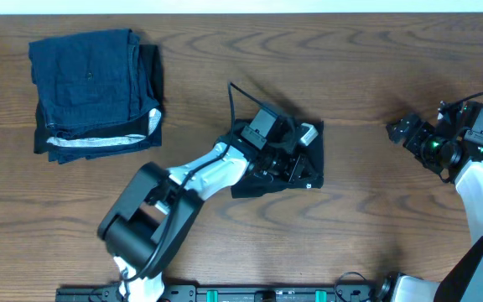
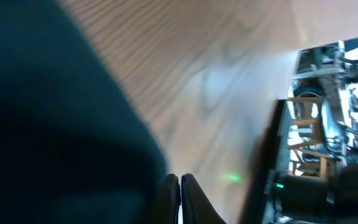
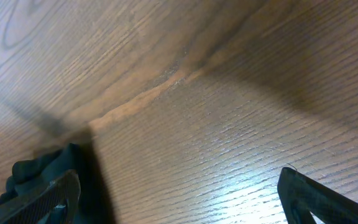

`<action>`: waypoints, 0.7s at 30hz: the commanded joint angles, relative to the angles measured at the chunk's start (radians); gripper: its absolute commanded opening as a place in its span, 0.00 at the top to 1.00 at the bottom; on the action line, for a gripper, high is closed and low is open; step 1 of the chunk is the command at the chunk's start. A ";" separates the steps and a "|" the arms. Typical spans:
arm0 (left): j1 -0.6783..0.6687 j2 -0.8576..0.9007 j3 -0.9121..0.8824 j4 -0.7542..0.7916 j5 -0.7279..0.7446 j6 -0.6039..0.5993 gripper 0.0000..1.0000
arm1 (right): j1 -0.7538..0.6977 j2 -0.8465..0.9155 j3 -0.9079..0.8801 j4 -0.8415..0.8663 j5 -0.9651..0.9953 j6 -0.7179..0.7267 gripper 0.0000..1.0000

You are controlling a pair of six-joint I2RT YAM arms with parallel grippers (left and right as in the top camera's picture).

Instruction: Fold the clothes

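The black T-shirt lies as a small folded bundle in the middle of the wooden table. My left gripper rests over its top, and most of the shirt is hidden under the arm. In the left wrist view the fingers are pressed together with nothing seen between them, and the black fabric fills the left side. My right gripper is at the right of the table, apart from the shirt. Its fingers are wide open over bare wood, and a dark lump of cloth shows at the left.
A stack of dark blue folded garments with a white-striped edge sits at the far left. A black rail runs along the table's front edge. Bare wood lies between the shirt and the right arm.
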 commanded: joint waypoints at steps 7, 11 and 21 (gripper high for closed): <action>-0.011 0.150 0.003 -0.005 -0.050 -0.013 0.94 | -0.006 -0.010 0.004 -0.001 0.001 -0.002 0.01; -0.011 0.179 0.003 -0.004 -0.050 -0.013 0.94 | -0.006 -0.010 0.004 -0.001 0.001 -0.002 0.01; -0.010 -0.010 0.008 0.010 -0.050 -0.013 0.94 | -0.006 -0.010 0.004 -0.001 0.001 -0.002 0.01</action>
